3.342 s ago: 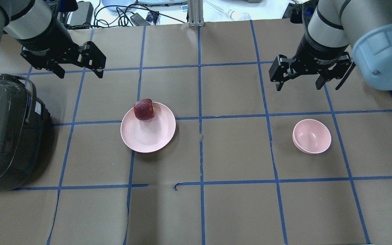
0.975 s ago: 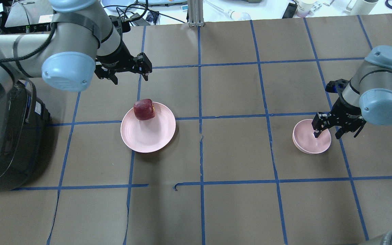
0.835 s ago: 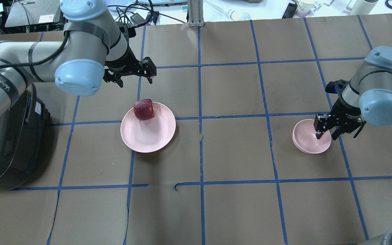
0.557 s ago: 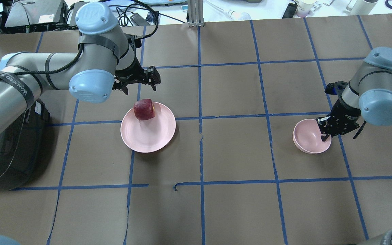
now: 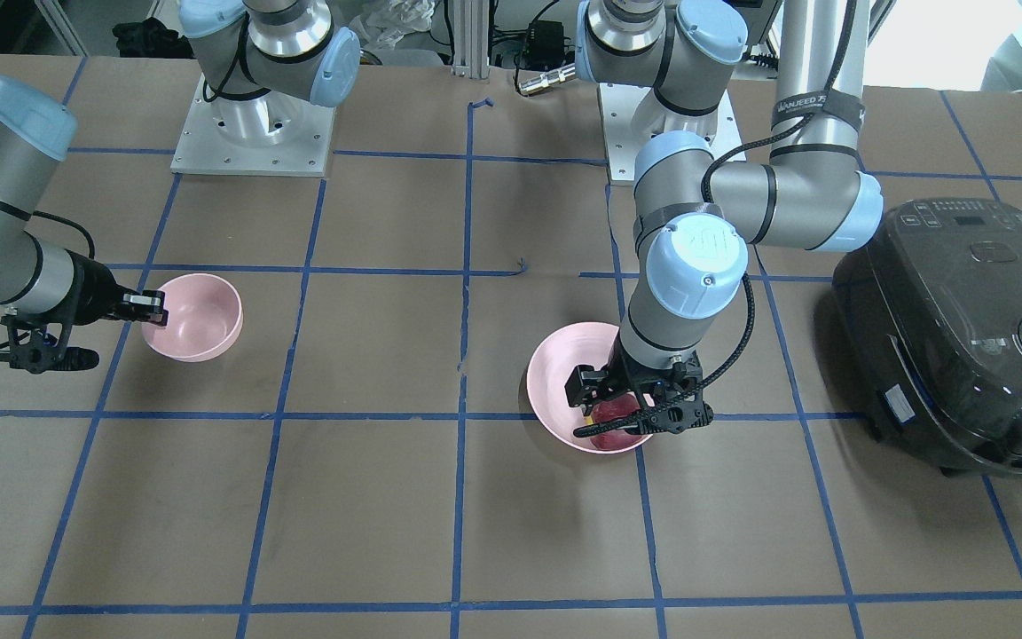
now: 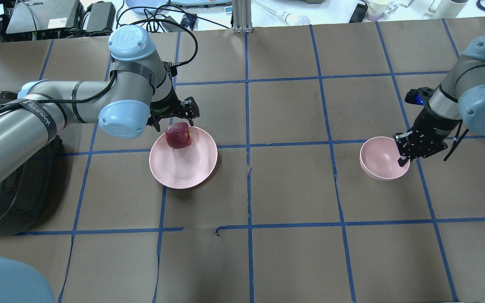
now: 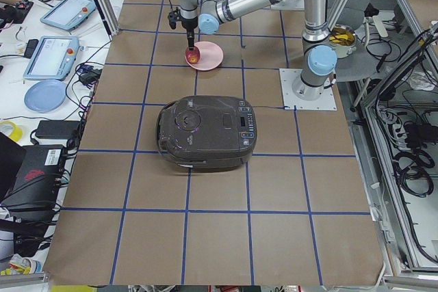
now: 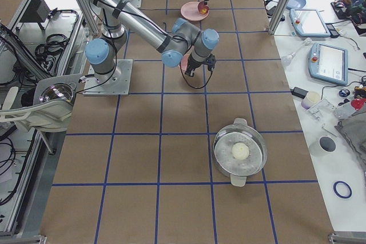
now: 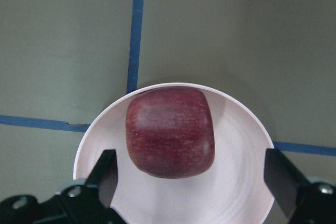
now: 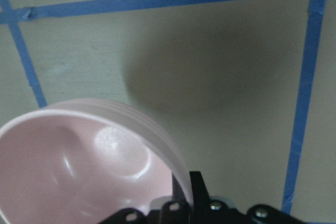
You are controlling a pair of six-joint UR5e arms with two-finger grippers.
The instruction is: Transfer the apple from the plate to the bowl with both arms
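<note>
Two hands: left hand [image 9: 190, 153] spread above the apple [image 9: 170, 132], right hand [image 6: 403, 160] pinching bowl [image 6: 377, 158] rim.

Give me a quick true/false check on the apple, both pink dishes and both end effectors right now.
1. The dark red apple lies on the wide shallow pink plate. True.
2. The left end effector is shut on the apple. False: it is open, hovering above the apple, not yet around it.
3. The right end effector is shut on the rim of the small deep pink bowl. True.
4. The bowl already holds something. False: it is empty.
</note>
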